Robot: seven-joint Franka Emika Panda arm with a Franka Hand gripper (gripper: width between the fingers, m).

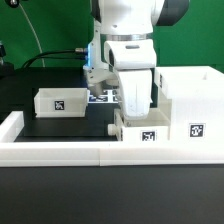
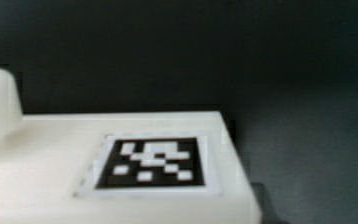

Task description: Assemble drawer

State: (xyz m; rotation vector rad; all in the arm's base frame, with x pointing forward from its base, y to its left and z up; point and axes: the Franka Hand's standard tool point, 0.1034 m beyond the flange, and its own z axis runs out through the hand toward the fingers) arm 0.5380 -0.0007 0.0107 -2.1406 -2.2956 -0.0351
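Here I see the end effector (image 1: 133, 108) hanging straight down from an upright wrist, low over a small white plastic open-topped tray (image 1: 140, 130). I can't tell if its fingers are apart or closed. The tray sits just beside the tall white plastic box housing (image 1: 186, 100) on the black tabletop (image 1: 70, 125). The second white tray (image 1: 60, 101) is well apart, toward the exterior view's left.

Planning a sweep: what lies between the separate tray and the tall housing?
Exterior view: the gripper and a second tray, beside the housing; black-and-white markers behind the gripper; black tabletop otherwise.

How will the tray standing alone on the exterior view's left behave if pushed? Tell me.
The tray looks like hollow white plastic, so probably light and stiff. It sits low and flat on the black table, so it should slide rather than tip or roll. Its smooth walls may slip in a pinch.
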